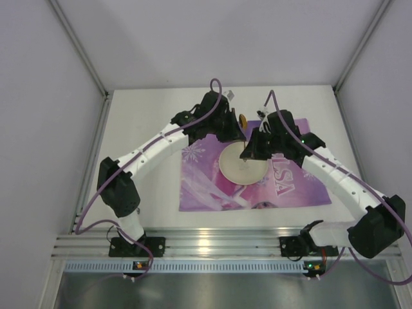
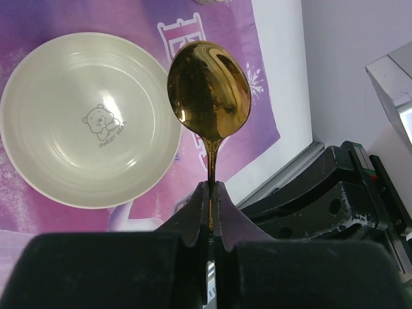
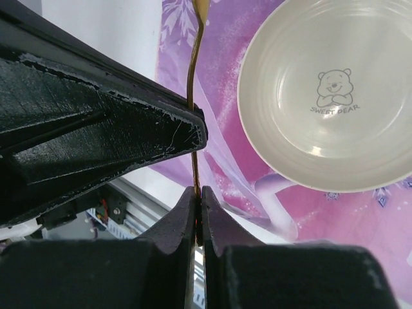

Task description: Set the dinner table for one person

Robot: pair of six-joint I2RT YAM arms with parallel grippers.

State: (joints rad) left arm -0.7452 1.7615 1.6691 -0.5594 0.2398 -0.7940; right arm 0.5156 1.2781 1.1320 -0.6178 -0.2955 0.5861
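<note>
A gold spoon [image 2: 209, 90] hangs in the air above the purple placemat [image 1: 212, 190] on the white dinner table [image 1: 148, 109]. My left gripper [image 2: 212, 188] is shut on its thin handle just below the spoon's bowl. My right gripper [image 3: 197, 191] is shut on the same handle [image 3: 191, 71] farther along, close against a left finger [image 3: 96, 135]. From above, the spoon's bowl [image 1: 243, 121] shows between the two wrists. A cream bowl [image 1: 243, 166] with a bear drawing [image 3: 333, 90] sits on the placemat below, empty and untouched.
The placemat's printed edge and bare white table [image 2: 283, 71] lie beyond the spoon. An aluminium rail [image 1: 212, 243] runs along the near edge by the arm bases. Grey walls enclose the table on three sides. A black part of the right arm [image 2: 341, 199] sits close beside my left gripper.
</note>
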